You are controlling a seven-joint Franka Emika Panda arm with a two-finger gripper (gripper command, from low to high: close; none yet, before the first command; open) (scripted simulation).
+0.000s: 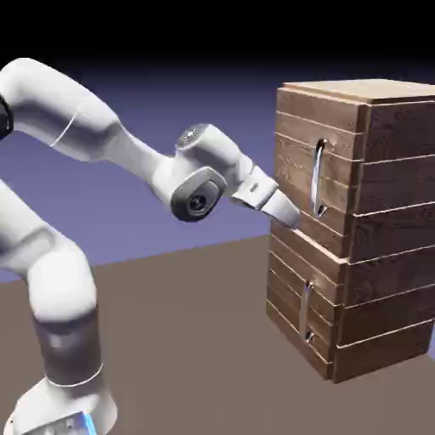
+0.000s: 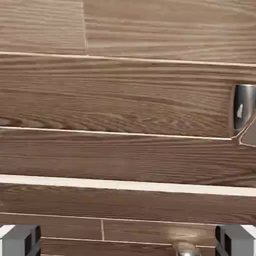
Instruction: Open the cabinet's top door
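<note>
Gripper (image 1: 294,219), exterior view: positioned near the cabinet (image 1: 395,204), beside the lower part of the top door (image 1: 293,166) and below its handle (image 1: 317,174). The top door sits shut on the cabinet's upper front. Hand view: jaws stand apart, nothing between the pads. The handle shows at the right edge, outside the jaw span; the lower handle (image 2: 187,250) shows at the bottom. Step in hand, as judged: approach and alignment. Next move: shift toward the top handle, straddle it, close, then pull.
</note>
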